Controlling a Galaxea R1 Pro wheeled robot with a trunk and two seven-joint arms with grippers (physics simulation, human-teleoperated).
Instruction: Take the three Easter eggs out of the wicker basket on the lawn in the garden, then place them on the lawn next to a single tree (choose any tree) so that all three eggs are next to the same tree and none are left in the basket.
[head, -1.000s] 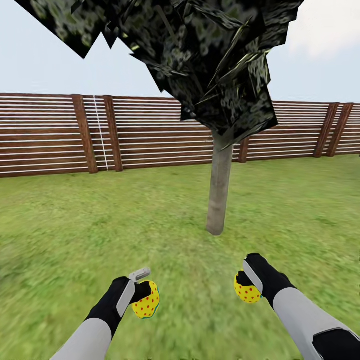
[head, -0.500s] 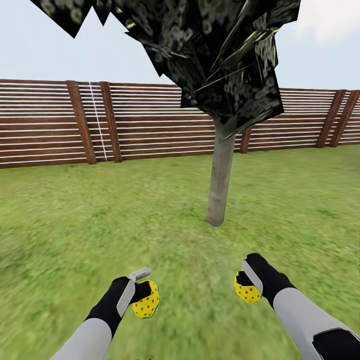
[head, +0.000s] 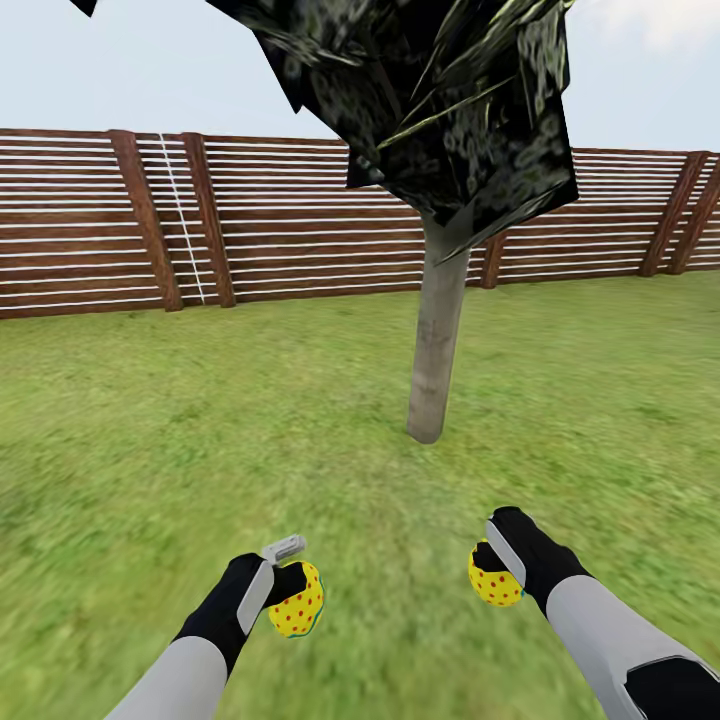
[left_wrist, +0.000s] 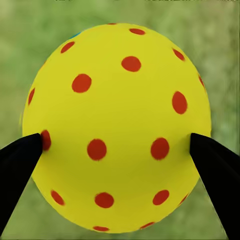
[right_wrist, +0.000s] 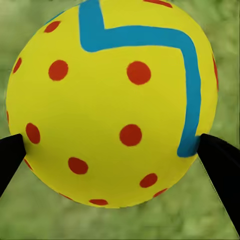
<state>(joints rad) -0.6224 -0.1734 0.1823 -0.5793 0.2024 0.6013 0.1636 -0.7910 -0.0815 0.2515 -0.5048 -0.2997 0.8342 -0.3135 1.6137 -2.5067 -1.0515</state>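
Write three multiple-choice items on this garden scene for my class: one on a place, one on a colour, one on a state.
1. Where does the tree stand?
A. ahead, between the arms
B. behind the fence
C. inside a basket

2. What colour are the dots on the egg in the left hand?
A. blue
B. red
C. green

3. What is the right hand doing?
A. hanging open
B. resting on the grass
C. gripping an egg

Answers: 1 A, its trunk rises from the lawn before the fence; 2 B, red on yellow; 3 C, fingers pinch both its sides.
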